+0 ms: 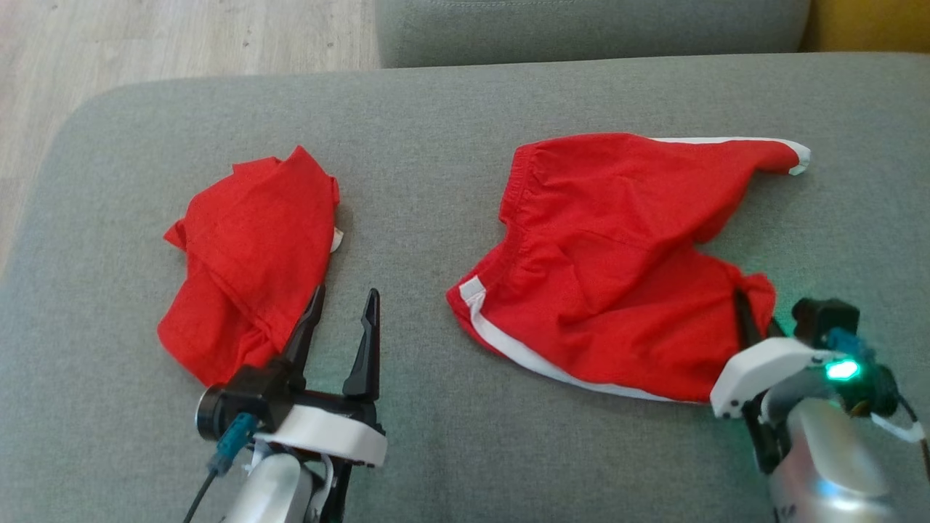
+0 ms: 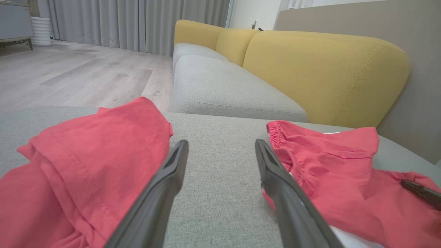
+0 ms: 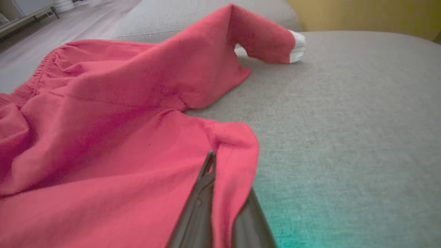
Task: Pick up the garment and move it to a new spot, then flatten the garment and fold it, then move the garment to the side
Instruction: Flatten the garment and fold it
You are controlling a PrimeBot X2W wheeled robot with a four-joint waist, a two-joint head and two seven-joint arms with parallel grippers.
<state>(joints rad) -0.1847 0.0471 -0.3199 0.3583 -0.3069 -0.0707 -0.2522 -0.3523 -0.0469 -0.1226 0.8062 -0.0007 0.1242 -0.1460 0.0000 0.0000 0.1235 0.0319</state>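
Red shorts with white trim [image 1: 610, 269] lie spread and wrinkled on the right half of the grey cushion [image 1: 450, 450], one leg stretching to the far right. My right gripper [image 1: 745, 305] is at their near right corner, shut on a fold of the red fabric [image 3: 237, 151]. The shorts' elastic waistband [image 2: 327, 162] faces the left gripper. A second red garment [image 1: 251, 261] lies bunched on the left. My left gripper [image 1: 345, 294] is open between the two garments, just right of the bunched one [image 2: 96, 155], with only bare cushion between its fingers [image 2: 220, 144].
The cushion's rounded left edge [image 1: 51, 167] drops to a pale wooden floor [image 1: 167, 36]. Another grey seat cushion [image 1: 581, 29] lies beyond the far edge, with a yellow backrest [image 2: 320, 69] to the right. Bare cushion lies along the near side.
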